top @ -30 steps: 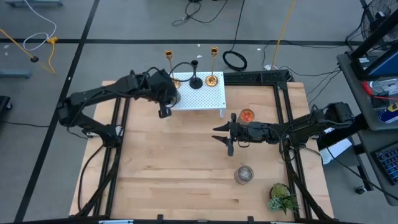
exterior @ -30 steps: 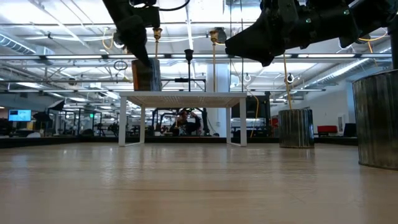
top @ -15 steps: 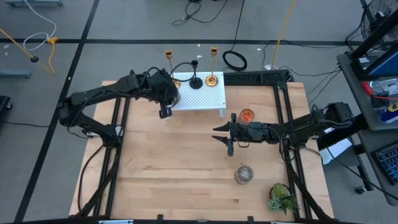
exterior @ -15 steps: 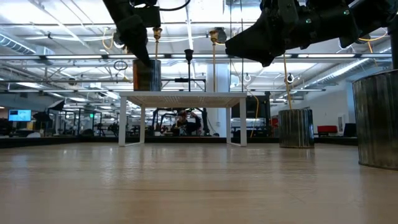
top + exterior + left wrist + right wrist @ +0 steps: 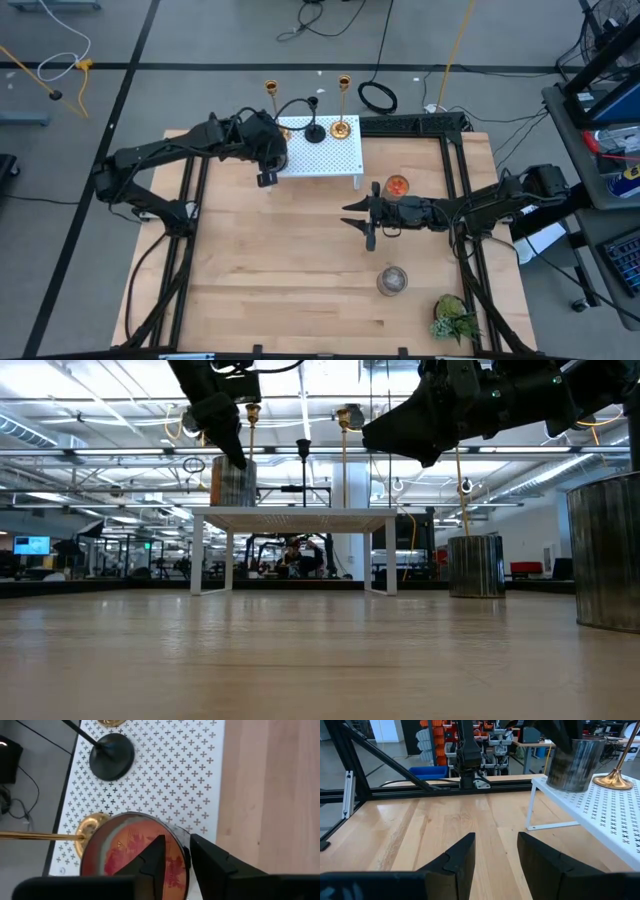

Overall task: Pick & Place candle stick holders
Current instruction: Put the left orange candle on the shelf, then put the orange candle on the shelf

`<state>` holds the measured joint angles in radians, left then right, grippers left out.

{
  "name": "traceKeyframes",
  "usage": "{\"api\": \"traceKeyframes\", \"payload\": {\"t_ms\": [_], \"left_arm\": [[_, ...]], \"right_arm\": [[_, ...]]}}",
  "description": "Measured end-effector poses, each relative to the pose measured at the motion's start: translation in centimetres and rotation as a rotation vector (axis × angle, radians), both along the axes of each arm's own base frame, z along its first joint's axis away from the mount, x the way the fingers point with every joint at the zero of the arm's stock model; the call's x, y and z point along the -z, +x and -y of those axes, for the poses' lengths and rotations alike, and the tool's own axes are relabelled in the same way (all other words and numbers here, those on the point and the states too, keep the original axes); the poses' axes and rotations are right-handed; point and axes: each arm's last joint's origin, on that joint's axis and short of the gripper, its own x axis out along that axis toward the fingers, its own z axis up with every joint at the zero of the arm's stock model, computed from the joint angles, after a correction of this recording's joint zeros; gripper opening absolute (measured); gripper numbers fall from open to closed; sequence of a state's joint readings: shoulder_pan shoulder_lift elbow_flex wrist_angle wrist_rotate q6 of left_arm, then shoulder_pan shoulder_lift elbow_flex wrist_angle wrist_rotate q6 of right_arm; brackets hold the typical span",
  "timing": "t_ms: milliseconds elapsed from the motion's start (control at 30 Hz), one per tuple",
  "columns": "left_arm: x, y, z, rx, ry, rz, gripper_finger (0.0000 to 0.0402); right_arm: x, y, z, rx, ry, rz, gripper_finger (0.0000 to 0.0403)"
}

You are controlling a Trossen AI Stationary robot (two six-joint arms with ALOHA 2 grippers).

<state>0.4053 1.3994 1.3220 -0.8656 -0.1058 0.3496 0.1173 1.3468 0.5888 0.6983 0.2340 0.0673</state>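
Observation:
Three candlestick holders stand by their round bases on a white perforated shelf (image 5: 325, 152) at the table's far side: a gold one (image 5: 272, 92) at the left, a shorter black one (image 5: 314, 128) in the middle, a gold one (image 5: 343, 122) at the right. My left gripper (image 5: 266, 178) is at the shelf's left end, part open at the rim of a glass candle jar (image 5: 132, 850) with red wax, which stands beside the left gold base (image 5: 90, 832). My right gripper (image 5: 362, 222) is open and empty above the table's right middle, apart from all three holders. My left gripper has let go of the candle jar's rim (image 5: 182, 847). One finger (image 5: 150, 865) is inside the jar and one (image 5: 212, 865) is outside. The fingers come from above, pointing down. The jar stands upright with its bottom on the shelf (image 5: 235, 482).
A jar with orange wax (image 5: 398, 186) and a silvery jar (image 5: 392, 281) stand on the table's right side, with a small green plant (image 5: 452, 318) at the near right corner. Bare wood lies in the table's middle and left. Black frame rails run along the sides.

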Motion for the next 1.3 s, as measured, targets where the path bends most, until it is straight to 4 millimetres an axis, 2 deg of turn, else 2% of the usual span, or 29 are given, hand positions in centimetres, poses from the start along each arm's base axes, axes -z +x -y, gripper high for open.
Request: {"api": "traceKeyframes", "payload": {"t_ms": [300,667,900,1033,1200,1300], "left_arm": [[-0.6,-0.2,0.5,0.007,0.058,0.008,0.0104],[-3.9,-1.1,2.5,0.065,0.153,0.205,0.0104],[-4.7,-3.2,4.1,0.017,0.122,0.192,0.0104],[-6.1,-4.7,5.2,-0.017,0.131,0.271,0.0104],[-8.1,-7.7,6.6,-0.089,0.076,0.426,0.0104],[-8.4,-9.1,7.5,-0.066,0.016,0.478,0.0104]], "right_arm": [[0.0,0.0,0.0,-0.004,-0.028,-0.005,0.0146],[0.7,-0.1,0.0,-0.006,-0.038,-0.076,0.0146],[1.1,-0.2,-0.3,-0.025,-0.064,-0.118,0.0146],[0.9,-0.6,-0.3,-0.071,-0.057,-0.139,0.0146],[-0.8,-1.5,-0.2,-0.072,-0.056,-0.09,0.0146],[-1.7,-2.4,-0.1,-0.071,-0.059,-0.09,0.0146]]}}
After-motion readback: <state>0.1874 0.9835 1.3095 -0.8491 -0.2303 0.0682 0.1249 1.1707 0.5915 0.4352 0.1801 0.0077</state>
